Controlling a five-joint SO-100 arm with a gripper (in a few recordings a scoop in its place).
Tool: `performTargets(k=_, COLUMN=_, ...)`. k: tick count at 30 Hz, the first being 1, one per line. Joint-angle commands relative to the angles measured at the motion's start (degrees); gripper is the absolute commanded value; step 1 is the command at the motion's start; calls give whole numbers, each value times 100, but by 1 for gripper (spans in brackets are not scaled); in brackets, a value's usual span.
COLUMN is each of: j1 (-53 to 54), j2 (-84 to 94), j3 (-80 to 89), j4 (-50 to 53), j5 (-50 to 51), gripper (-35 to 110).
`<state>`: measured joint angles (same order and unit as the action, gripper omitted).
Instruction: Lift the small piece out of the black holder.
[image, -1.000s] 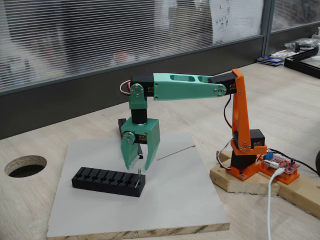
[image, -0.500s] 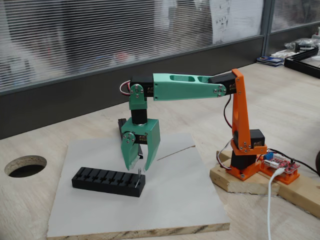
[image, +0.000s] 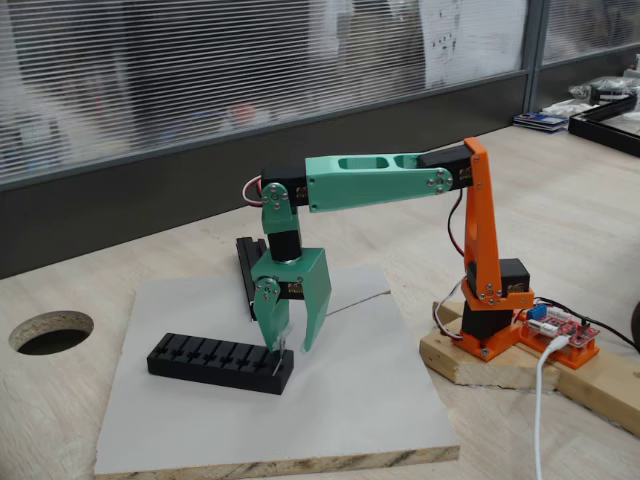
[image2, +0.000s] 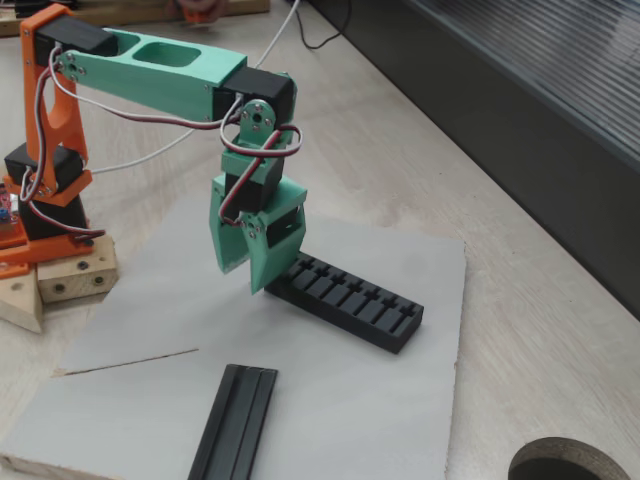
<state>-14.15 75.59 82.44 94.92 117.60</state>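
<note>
Green gripper (image: 288, 347) pointed straight down over the right end of the black holder (image: 220, 363), left finger over that end slot, right finger out past the block's end, tips just above the block's top. Jaws stand apart, nothing held. The small piece (image: 279, 360) stands upright in the holder's rightmost slot, a thin silvery sliver poking just above the block; its top seems to sit at the left fingertip, though it is so thin I cannot say whether either finger touches it. In the fixed view from the far side the gripper (image2: 252, 278) hides that end of the holder (image2: 350, 301), so nothing more to be had there. Vertical approach makes sense to me: the piece stands on end in a narrow slot, so a pinch from above followed by a straight pull ought to free it without jamming. Holder sits on a grey board (image: 350, 400), arm's orange base (image: 485, 300) to the right. A narrower black grooved rail (image2: 235, 423) lies apart on the board, and a hair-thin line (image: 355, 301) lies toward the board's far right; neither sits under the fingers.
</note>
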Motion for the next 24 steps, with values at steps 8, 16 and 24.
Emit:
performTargets(k=8, j1=-70, j2=176, j3=-9, j4=26, j5=53, gripper=31)
performTargets(k=16, j1=-70, j2=202, j3=-9, j4=-229, j5=62, gripper=31)
performTargets(k=24, j1=-132, j2=211, j3=70, j4=-703, j5=97, gripper=31)
